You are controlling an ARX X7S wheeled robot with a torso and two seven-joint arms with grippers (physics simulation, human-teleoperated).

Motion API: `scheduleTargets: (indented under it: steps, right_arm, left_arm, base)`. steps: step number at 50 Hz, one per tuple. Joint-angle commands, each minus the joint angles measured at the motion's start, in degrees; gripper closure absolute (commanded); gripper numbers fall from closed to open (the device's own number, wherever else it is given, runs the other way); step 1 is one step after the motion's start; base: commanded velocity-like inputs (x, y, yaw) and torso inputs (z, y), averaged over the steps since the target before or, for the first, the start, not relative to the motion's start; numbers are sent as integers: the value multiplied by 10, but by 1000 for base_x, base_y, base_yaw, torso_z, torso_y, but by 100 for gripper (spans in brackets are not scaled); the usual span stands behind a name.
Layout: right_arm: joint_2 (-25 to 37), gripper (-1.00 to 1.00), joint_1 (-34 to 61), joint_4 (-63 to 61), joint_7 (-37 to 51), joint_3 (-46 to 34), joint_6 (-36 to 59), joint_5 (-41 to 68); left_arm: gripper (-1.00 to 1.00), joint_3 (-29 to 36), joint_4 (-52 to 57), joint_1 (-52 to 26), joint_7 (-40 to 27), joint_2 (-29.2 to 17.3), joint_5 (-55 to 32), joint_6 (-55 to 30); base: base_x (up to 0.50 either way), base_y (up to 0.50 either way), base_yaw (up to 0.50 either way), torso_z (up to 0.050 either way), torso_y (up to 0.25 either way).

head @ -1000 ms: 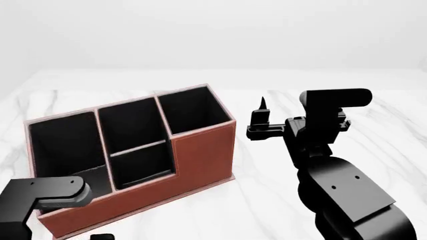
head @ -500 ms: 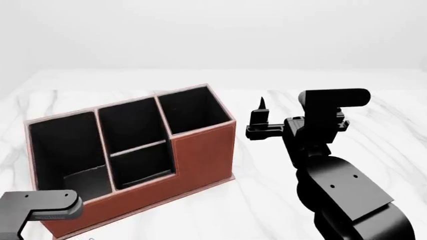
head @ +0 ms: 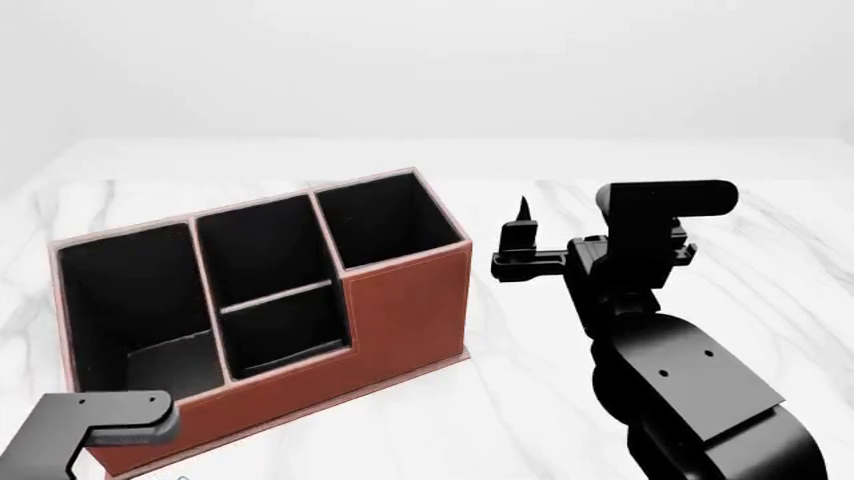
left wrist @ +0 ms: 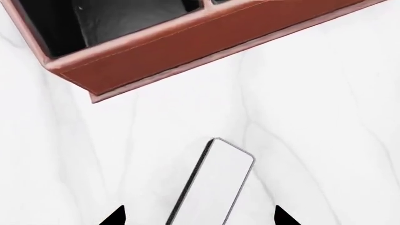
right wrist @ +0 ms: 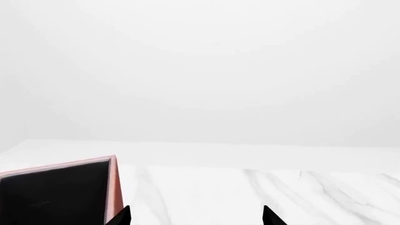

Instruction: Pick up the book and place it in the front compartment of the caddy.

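Book (left wrist: 216, 185): lies on the marble table (left wrist: 325, 140), seen mostly in the L wrist view, white page edges facing the cam, black cover showing as a thin dark line along one side. Sits just beside the caddy's low front wall, not touching it. Almost all out of the head view, only its tip showing at the bottom edge.

Caddy (head: 267, 310): reddish-brown box, black inside, standing at the table's near-left part, turned at an angle. Three tall pockets along the back, lower pockets in front with a cut-down wall; that low wall is prob. what makes the front pocket the easy drop-in target.

L gripper (left wrist: 196, 216): fingers spread wide, nothing held. The two black tips show on either side of the book, so the jaws straddle it. Looks lined up across the book's thin dimension, prob. so a squeeze lands on the two covers. Can't tell if the tips are down at cover level.

R gripper (right wrist: 195, 215): held up over the table to the right of the caddy, well apart from the book. Tips apart, nothing between them. Points toward the far edge; seems parked out of the way.

Step in hand: approach/pre-grasp w/ L arm. Book not yet lifted.

Next move needs: lower, close on covers, lift, carry over the low wall.

Risk: thin book may tip or slide as the fingers close.
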Motion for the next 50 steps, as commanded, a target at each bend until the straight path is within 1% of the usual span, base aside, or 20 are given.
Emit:
scheduleTargets:
  steps: [1, 15, 21, 33, 42, 43, 50]
  right_arm:
    - [1, -100, 1, 3, 3, -1, -2, 2]
    - [3, -100, 0, 5, 4, -2, -5, 7]
    - [4, -100, 1, 6, 6, -2, -7, 9]
    - [5, -100, 1, 15, 6, -3, -14, 10]
    - [5, -100, 0, 25, 6, -5, -22, 9]
    - [5, -100, -1, 25, 6, -5, -23, 9]
    - [6, -100, 0, 26, 8, -7, -23, 11]
  left_arm:
    - [-100, 12, -30, 18, 29, 23, 35, -10]
    - [-100, 25, -56, 36, 53, 44, 62, -15]
    - [-100, 27, -51, 57, 62, 32, 66, 2]
    - [-100, 40, -65, 81, 71, 31, 66, 8]
    - [-100, 41, -68, 83, 66, 27, 63, 6]
    - [100, 38, -67, 79, 60, 25, 66, 7]
    - [100, 37, -63, 77, 58, 20, 60, 5]
  base:
    - [0, 0, 0, 0, 0]
    - [0, 0, 0, 0, 0]
    - [0, 0, 0, 0, 0]
    - [0, 0, 0, 0, 0]
    - [0, 0, 0, 0, 0]
    - [0, 0, 0, 0, 0]
    - [0, 0, 0, 0, 0]
